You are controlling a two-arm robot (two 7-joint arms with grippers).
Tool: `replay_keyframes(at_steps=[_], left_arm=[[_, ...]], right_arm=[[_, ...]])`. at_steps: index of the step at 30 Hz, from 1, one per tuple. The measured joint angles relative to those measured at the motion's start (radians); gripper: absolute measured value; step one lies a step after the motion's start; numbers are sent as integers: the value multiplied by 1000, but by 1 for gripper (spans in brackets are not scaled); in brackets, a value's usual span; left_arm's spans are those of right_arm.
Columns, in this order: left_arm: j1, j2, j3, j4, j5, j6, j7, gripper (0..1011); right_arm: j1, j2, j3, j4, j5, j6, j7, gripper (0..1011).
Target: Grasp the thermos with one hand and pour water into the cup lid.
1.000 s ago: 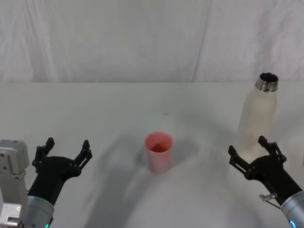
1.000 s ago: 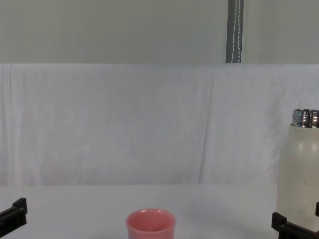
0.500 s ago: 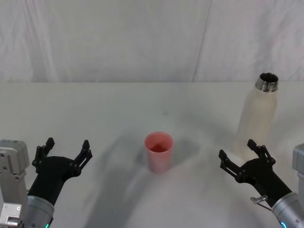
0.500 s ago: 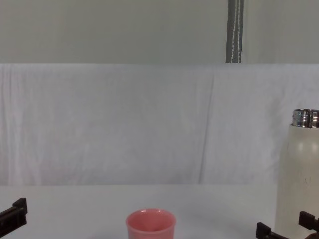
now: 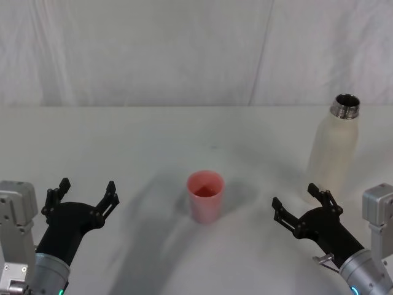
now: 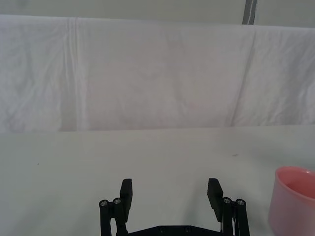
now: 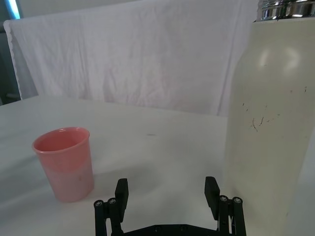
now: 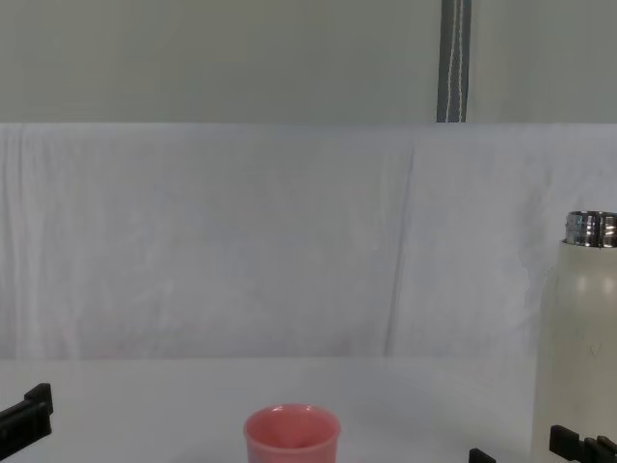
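The cream-white thermos stands upright at the right of the table, its open steel neck on top; it also fills the side of the right wrist view and rises at the chest view's edge. The pink cup lid stands at the table's middle. My right gripper is open, low in front of the thermos and slightly to its left, touching nothing. Far to the left, my left gripper is open and empty.
A white cloth-covered table runs back to a white draped backdrop. A grey pole stands behind the backdrop. Bare table lies between the cup lid and each gripper.
My right gripper has slid left, from directly in front of the thermos toward the cup lid, staying open. The left arm, the thermos and the cup lid have not moved.
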Motion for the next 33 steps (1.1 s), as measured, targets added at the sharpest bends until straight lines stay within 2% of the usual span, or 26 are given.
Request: replay_keyframes(at_steps=[33], left_arm=[[0,0,0,0,0,0,0,1001]], right_arm=[[2,-1,-4,7,-5,1,-6,1001]])
